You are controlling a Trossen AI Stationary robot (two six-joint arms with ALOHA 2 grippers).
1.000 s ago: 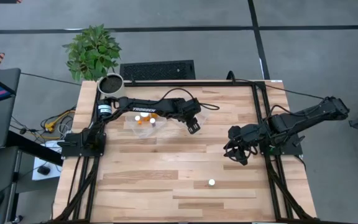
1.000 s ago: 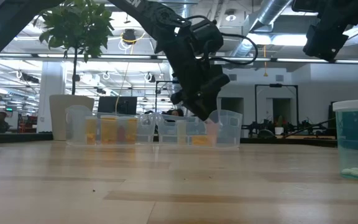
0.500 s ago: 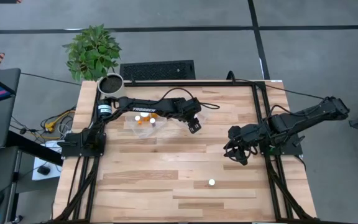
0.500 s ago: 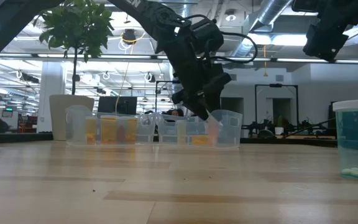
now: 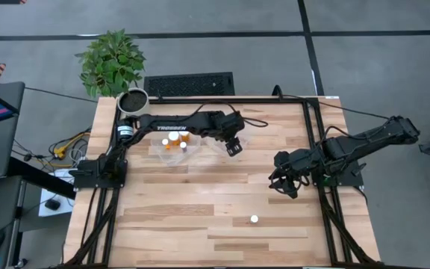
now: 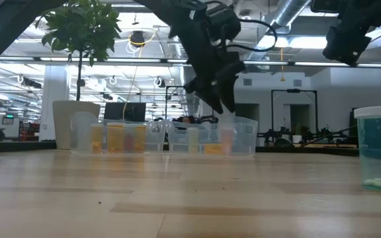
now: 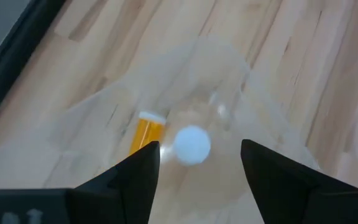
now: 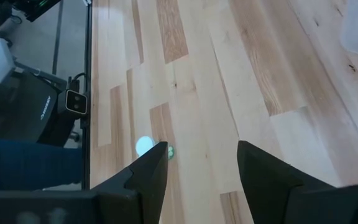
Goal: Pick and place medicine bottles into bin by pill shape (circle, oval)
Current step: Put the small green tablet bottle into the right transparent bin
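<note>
Two clear bins stand side by side at the far left of the table. The left bin (image 5: 169, 154) holds several orange bottles (image 5: 175, 139) with white caps. My left gripper (image 5: 234, 148) hangs open above the right bin (image 5: 247, 136), touching nothing. In the left wrist view an upright white-capped bottle (image 7: 192, 144) stands on this bin's floor below the fingers, beside an orange bottle (image 7: 148, 132) lying on its side. One more white-capped bottle (image 5: 254, 220) stands upright on the table near the front. My right gripper (image 5: 284, 187) waits open at the right, above the table.
A white plant pot (image 5: 133, 99) sits on the far left corner with a green plant (image 5: 110, 60) behind it. Black frame rails (image 5: 316, 149) run along the table's sides. Bare wood (image 5: 200, 202) lies between the bins and the loose bottle (image 6: 379, 149).
My left gripper has gone up out of the right bin and now hangs above its rim. The bottles in that bin stay on its floor, clear of the fingers.
</note>
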